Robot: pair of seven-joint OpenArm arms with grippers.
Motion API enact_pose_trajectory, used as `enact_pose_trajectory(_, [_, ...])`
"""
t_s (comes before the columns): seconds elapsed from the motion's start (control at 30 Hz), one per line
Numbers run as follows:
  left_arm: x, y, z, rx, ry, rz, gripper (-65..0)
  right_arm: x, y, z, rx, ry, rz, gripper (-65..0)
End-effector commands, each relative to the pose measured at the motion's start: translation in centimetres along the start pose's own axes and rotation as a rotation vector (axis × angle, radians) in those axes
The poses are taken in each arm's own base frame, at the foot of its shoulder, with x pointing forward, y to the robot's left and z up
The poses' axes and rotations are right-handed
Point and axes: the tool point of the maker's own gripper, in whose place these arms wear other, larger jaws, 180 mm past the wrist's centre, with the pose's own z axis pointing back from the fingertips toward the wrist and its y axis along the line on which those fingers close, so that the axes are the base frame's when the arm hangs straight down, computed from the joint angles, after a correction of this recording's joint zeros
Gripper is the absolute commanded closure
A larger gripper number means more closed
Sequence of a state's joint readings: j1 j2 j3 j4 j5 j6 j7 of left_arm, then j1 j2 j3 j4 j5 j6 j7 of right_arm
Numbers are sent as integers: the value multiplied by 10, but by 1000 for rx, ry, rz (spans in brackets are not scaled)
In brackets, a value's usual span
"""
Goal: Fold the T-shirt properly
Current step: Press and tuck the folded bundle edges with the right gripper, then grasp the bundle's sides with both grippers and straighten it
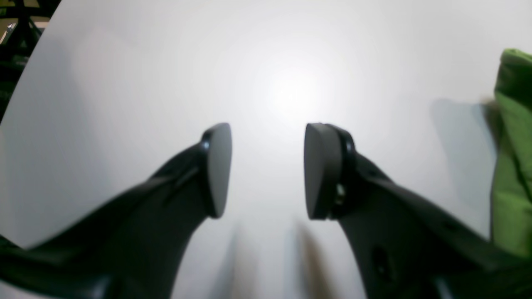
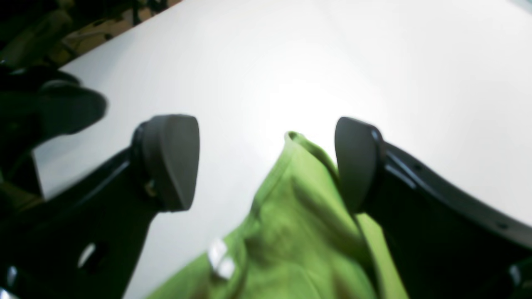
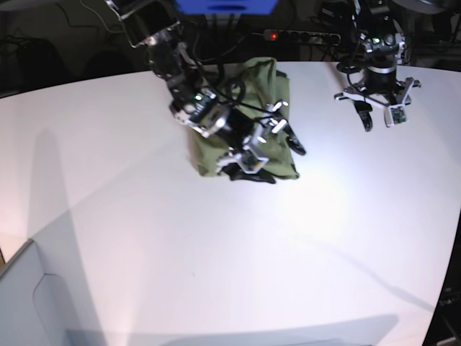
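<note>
The olive-green T-shirt (image 3: pixel 241 108) lies loosely bunched and rumpled at the back middle of the white table (image 3: pixel 144 238). My right gripper (image 3: pixel 270 157) hovers over its near right corner, open. In the right wrist view (image 2: pixel 266 162) a raised fold of the shirt (image 2: pixel 291 216) sits between the open jaws, close against the right finger (image 2: pixel 357 162). My left gripper (image 3: pixel 379 115) is open and empty above bare table to the right of the shirt. In the left wrist view (image 1: pixel 268 166) the shirt (image 1: pixel 513 166) shows only at the right edge.
A power strip (image 3: pixel 302 34) and cables lie behind the table's far edge. A pale grey panel (image 3: pixel 29 295) stands at the front left corner. Dark equipment surrounds the table at the back.
</note>
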State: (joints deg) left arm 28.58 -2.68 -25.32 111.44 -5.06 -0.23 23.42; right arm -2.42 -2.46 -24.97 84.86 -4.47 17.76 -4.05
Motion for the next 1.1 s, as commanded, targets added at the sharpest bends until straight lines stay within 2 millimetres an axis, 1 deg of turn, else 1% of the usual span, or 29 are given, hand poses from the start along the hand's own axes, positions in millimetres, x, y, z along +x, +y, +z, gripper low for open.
enact_pose_trajectory(0.0, [10,2,2,6,-38,-5,-276,14,-1,7,-10,-56,0,-488])
enact_pose_trajectory(0.07, [8,3,1,6,-31,-4,-276,12,8,19,-13,-59,-18,-485])
enact_pose_trajectory(0.1, [8,3,1,6,-31,-4,-276,6,8,26,-20,-46,-20,-485])
enact_pose_trajectory(0.13, [8,3,1,6,-31,-4,-277,0,7,34,-27,-31,-23,-485])
enact_pose_trajectory(0.2, [8,4,0,6,-32,-8,-277,-17,12,45,-32,7,-44,-483])
enact_pose_trajectory(0.3, [16,6,-2,3,-48,-29,-277,-38,23,55,-22,59,-74,-482])
enact_pose_trajectory(0.37, [22,7,-4,6,-63,-29,-277,-48,30,61,-8,85,-81,-482])
enact_pose_trajectory(0.5, [23,9,-5,8,-66,-33,-277,-61,58,65,75,127,-70,-482])
enact_pose_trajectory(0.57, [24,15,-4,26,-70,-32,-277,-69,77,63,131,149,-70,-482])
enact_pose_trajectory(0.63, [25,20,-4,38,-71,-32,-277,-76,83,57,159,167,-67,-482])
enact_pose_trajectory(0.73, [23,21,-3,40,-65,-33,-277,-92,96,49,210,208,-64,-482])
enact_pose_trajectory(0.77, [22,21,-3,40,-63,-32,-277,-92,104,46,232,210,-64,-482])
enact_pose_trajectory(0.8, [21,21,-2,40,-60,-33,-277,-91,108,42,245,206,-60,-484])
enact_pose_trajectory(0.87, [20,19,-2,37,-57,-29,-277,-89,114,41,264,201,-54,-486])
enact_pose_trajectory(0.9, [17,19,-1,37,-51,-29,-277,-85,114,40,266,192,-50,-486])
enact_pose_trajectory(1.0, [10,17,2,29,-33,-30,-277,-62,107,39,247,133,-29,-486])
enact_pose_trajectory(1.07, [8,8,2,11,-28,-16,-278,-47,96,40,219,95,-17,-488])
